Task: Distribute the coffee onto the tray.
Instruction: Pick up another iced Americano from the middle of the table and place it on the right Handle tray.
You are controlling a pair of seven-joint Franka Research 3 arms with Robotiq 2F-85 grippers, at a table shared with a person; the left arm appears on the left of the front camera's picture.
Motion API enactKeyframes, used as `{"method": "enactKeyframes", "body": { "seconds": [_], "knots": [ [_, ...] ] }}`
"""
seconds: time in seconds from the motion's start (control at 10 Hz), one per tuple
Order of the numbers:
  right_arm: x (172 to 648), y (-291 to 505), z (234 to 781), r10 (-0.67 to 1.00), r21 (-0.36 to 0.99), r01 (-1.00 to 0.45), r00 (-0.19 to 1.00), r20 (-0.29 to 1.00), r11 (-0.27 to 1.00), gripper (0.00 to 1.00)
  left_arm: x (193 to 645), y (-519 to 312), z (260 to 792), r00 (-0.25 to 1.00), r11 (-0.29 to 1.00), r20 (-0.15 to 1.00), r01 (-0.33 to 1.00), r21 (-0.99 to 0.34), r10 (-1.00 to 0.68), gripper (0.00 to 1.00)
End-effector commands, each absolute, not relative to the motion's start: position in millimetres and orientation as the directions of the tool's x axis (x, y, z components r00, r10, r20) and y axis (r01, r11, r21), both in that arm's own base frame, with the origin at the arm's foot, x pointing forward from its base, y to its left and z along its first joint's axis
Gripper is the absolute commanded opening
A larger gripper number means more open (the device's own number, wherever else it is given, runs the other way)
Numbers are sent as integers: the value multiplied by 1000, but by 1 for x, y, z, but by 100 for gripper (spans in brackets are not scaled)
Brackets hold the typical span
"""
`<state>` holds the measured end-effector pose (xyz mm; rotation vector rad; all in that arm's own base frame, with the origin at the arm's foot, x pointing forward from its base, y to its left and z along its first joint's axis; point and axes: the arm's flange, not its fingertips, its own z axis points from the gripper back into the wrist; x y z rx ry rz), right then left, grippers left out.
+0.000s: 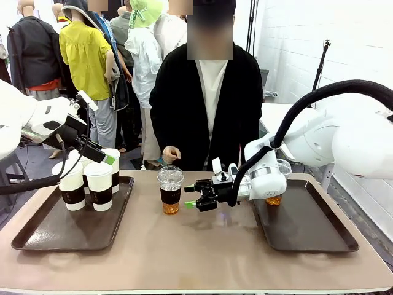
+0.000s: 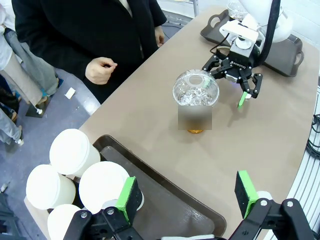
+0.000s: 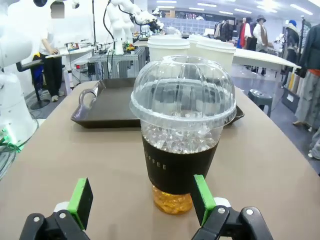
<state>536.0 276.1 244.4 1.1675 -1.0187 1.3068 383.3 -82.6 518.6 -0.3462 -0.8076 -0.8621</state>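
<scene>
Coffee sat in three spots: four white paper cups (image 1: 98,184) clustered on the left tray (image 1: 37,236), one clear domed cup (image 1: 170,190) on the bare table (image 1: 196,258) between the trays, and what looked like a second clear cup (image 1: 276,198) on the right tray (image 1: 307,227), mostly hidden behind the arm. The right gripper (image 1: 189,196) pointed at the middle cup from just beside it, fingers spread wide, gripping nothing. The left gripper (image 2: 186,196) hovered over the white cups, likewise wide apart and empty.
</scene>
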Motion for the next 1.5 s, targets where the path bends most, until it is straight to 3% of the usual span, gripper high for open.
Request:
{"method": "enactKeyframes", "body": {
  "seconds": [0.0,1.4],
  "knots": [
    [546,289,239,145,37,-998,30,989,-49,100,387,-80,516,372,605,755,795,40,-540,100],
    [570,324,232,92,49,-998,45,995,-46,100,387,-80,516,372,605,755,795,40,-540,100]
  ]
}}
